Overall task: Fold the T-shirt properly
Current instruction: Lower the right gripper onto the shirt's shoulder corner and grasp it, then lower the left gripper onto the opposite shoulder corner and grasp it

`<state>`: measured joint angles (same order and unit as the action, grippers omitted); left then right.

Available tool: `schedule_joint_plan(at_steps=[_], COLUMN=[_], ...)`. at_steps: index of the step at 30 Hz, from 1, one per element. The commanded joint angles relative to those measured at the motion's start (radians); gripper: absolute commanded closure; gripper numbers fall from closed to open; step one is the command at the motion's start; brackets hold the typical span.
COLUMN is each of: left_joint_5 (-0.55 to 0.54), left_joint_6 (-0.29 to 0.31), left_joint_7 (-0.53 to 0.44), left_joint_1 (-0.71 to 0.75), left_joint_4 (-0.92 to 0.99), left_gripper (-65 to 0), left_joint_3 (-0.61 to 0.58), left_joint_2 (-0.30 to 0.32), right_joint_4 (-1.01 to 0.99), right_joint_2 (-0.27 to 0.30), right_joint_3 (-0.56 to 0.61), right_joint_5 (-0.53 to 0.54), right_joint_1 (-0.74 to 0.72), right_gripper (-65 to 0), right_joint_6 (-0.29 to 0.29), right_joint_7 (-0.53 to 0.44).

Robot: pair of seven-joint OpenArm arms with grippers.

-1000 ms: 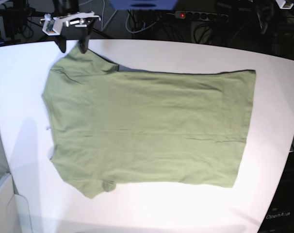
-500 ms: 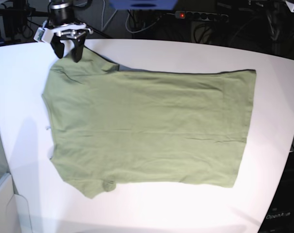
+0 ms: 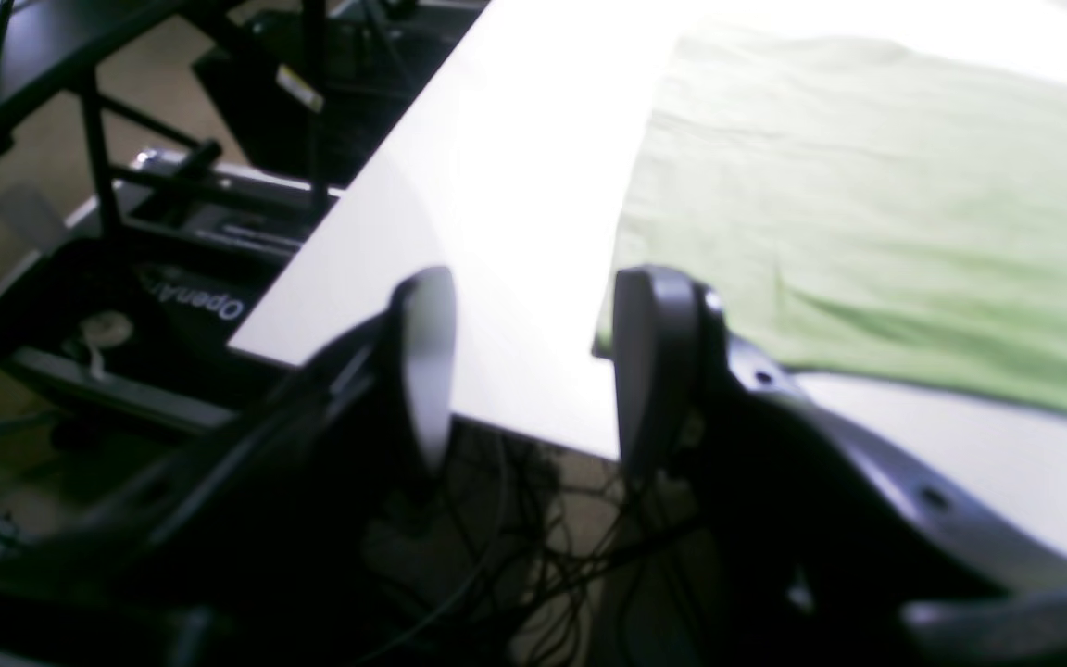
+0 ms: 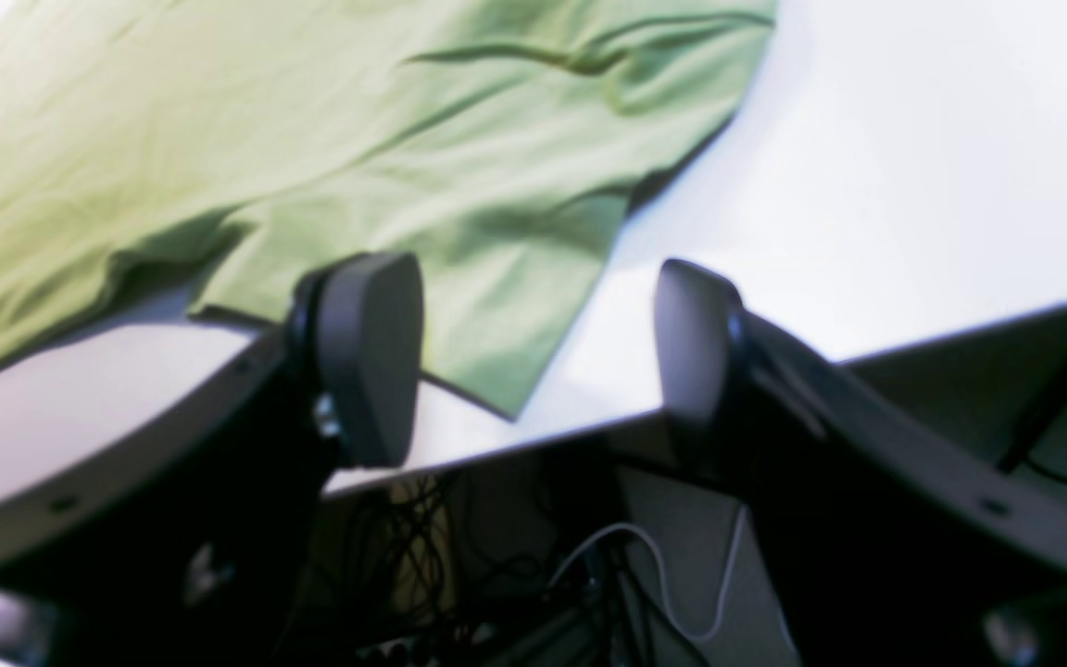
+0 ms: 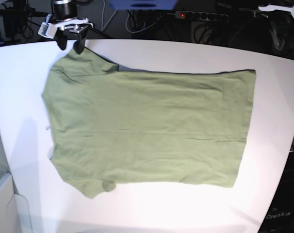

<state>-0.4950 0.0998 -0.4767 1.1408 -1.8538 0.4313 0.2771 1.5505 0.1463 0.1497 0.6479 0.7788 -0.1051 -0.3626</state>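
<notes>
The olive-green T-shirt (image 5: 147, 126) lies spread flat on the white table (image 5: 195, 53), with its sleeves to the base view's left and its hem to the right. My right gripper (image 5: 70, 46) hovers open over the far sleeve at the table's back edge. In the right wrist view the sleeve's tip (image 4: 515, 371) shows low between the open right gripper (image 4: 533, 357). My left gripper (image 3: 533, 357) is open and empty above the table's edge, beside the hem corner (image 3: 617, 324). Only the white part and dark fingers of the left gripper show in the base view.
A power strip (image 5: 200, 15) and cables lie behind the table. A black stand marked OpenArm (image 3: 191, 301) sits on the floor past the table's right end. A white box (image 5: 4, 204) stands at the front left corner.
The right gripper came down to point at the far sleeve, then shifted slightly back. The left arm's white part moved further into the top right corner.
</notes>
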Motion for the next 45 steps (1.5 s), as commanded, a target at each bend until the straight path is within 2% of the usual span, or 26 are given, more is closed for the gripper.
schedule_joint_plan(at_steps=[1, 6, 13, 15, 18, 20, 28, 38, 41, 45], left_joint_5=[-0.003, -0.003, -0.003, -0.003, -0.003, -0.003, -0.003, -0.004, -0.003, -0.003], left_joint_6=[-0.008, -0.008, -0.008, -0.008, -0.008, -0.008, -0.008, -0.008, -0.008, -0.008], left_joint_7=[-0.011, 0.060, 0.060, 0.060, 0.062, 0.062, 0.062, 0.062, 0.062, 0.062], left_joint_1=[0.011, -0.009, -0.011, -0.017, -0.023, -0.025, -0.025, -0.037, -0.049, -0.052], left_joint_4=[-0.017, -0.037, -0.034, -0.034, -0.034, -0.034, -0.033, -0.034, -0.033, -0.005], left_gripper=[-26.8, -26.8, -26.8, -26.8, -26.8, -26.8, -26.8, -26.9, -26.9, -26.9], left_joint_3=[0.028, 0.053, 0.053, 0.053, 0.053, 0.053, 0.053, 0.053, 0.051, 0.048], left_joint_2=[0.000, -0.006, -0.006, -0.006, -0.006, -0.006, -0.008, -0.008, -0.008, -0.008], right_joint_4=[0.005, -0.012, -0.012, -0.012, -0.022, -0.026, -0.038, -0.032, -0.032, -0.032], right_joint_2=[0.003, 0.002, 0.002, 0.003, 0.005, 0.006, 0.008, 0.039, 0.066, 0.075], right_joint_3=[0.012, 0.044, 0.052, 0.051, 0.049, 0.049, 0.049, 0.049, 0.052, 0.052], right_joint_5=[0.008, 0.008, 0.008, 0.008, 0.008, 0.008, 0.008, 0.003, 0.003, 0.003], right_joint_1=[0.000, -0.025, -0.034, -0.051, -0.057, -0.071, -0.078, -0.078, -0.077, -0.074], right_gripper=[-39.5, -39.2, -37.3, -31.9, -18.6, -11.9, -0.9, -1.2, -1.3, -1.3], right_joint_6=[-0.011, -0.011, -0.011, -0.011, -0.011, -0.011, -0.011, -0.011, -0.011, -0.011], right_joint_7=[-0.005, -0.003, -0.006, 0.001, 0.003, 0.004, 0.003, -0.009, -0.045, -0.065])
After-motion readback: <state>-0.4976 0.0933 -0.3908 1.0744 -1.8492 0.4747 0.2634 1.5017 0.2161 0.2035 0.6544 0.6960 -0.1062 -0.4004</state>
